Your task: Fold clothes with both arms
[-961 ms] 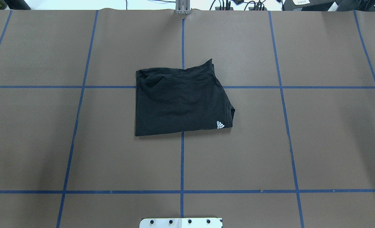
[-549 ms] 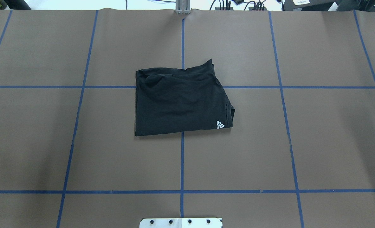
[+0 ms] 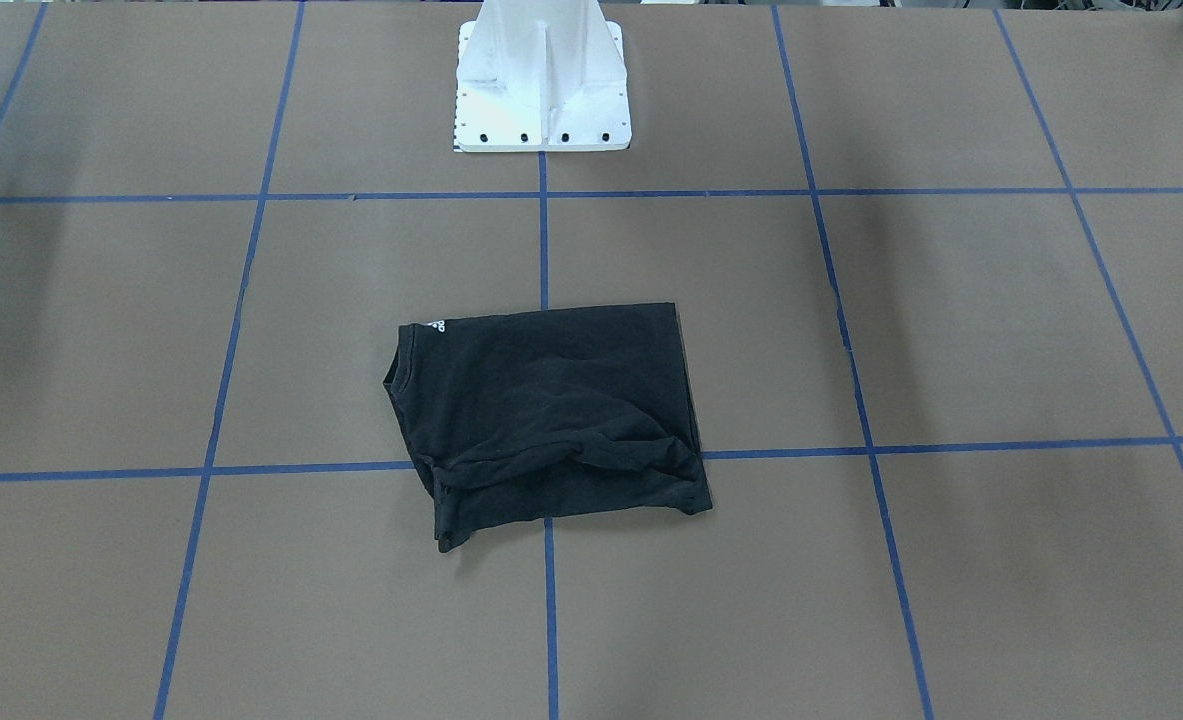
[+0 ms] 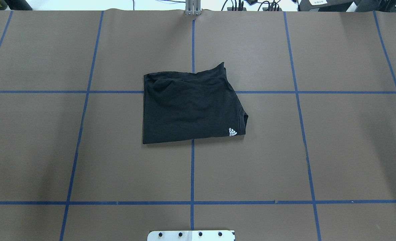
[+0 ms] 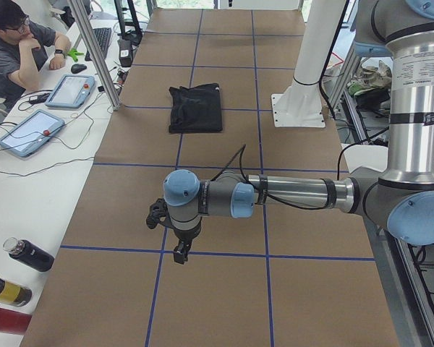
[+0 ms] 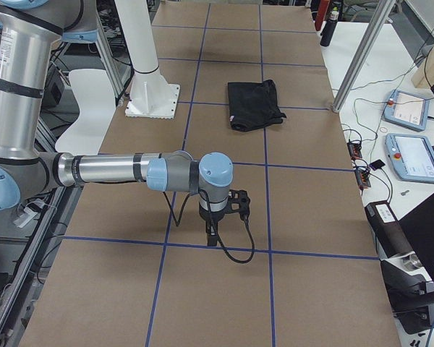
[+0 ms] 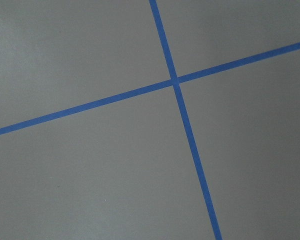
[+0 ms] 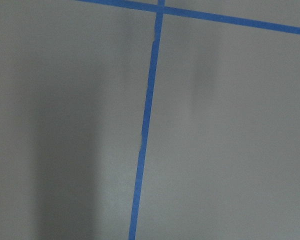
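- Nothing has changed over the last second. The black shirt (image 4: pixel 191 107) lies exactly where it did, a folded, roughly square packet in the middle of the desk (image 4: pixel 318 150), slightly nearer the far edge than the robot's edge.
- Its small white logo (image 4: pixel 232 132) shows at the corner nearest the robot, on the robot's right. The far edge is bunched into a few ridges, and one tip pokes out there.
- That stillness suggests to me the folding is done or nearly done, with both arms parked away from the cloth.
- The left arm (image 5: pixel 289 195) stretches low toward the desk's left end. The left tool (image 5: pixel 181 253) points down over the blue tape lines (image 7: pixel 176 82), well apart from the shirt.
- The right arm (image 6: pixel 108 170) does the same toward the right end, with the right tool (image 6: pixel 212 237) hanging over tape there.
- I cannot tell whether either tool is spread or pressed together. They show only small in the side views, and the wrist cameras see just bare desk and tape.
- The white base (image 3: pixel 541 80) stands at the robot's edge. Beyond the far edge, a person (image 5: pixel 14 43) sits at a side table with tablets (image 5: pixel 76 90) and bottles (image 5: pixel 29 254).
- Nothing lies between either tool and the shirt, so tidying the bunched edge would only take a long reach.
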Robot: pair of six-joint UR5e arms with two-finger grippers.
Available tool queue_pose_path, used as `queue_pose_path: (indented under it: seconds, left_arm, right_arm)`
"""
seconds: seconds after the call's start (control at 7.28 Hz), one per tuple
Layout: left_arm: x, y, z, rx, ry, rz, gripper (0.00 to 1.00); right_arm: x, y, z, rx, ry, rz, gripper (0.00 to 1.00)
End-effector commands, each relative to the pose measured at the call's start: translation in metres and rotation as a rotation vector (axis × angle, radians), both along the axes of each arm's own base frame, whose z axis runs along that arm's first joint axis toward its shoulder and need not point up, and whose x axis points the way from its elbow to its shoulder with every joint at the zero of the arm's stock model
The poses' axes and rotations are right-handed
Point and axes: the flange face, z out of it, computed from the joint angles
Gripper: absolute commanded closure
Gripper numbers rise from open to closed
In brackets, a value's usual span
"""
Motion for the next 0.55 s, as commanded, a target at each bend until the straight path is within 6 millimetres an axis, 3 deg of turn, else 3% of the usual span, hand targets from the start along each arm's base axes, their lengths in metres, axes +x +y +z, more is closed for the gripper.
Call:
queue_pose_path:
  seconds: [0.0,0.41]
  left_arm:
    - [0.0,-0.0001,-0.0007,0.001,0.0,0.0,0.0]
    - [0.0,-0.0014,-0.0061,0.015,0.0,0.001,0.0]
  right_arm:
    - [-0.0007,-0.0004,-0.0025,0.005,-0.009,0.0,0.0]
    - [-0.0008,-0.0011,-0.0031,0.007,-0.01,-0.001,0.0]
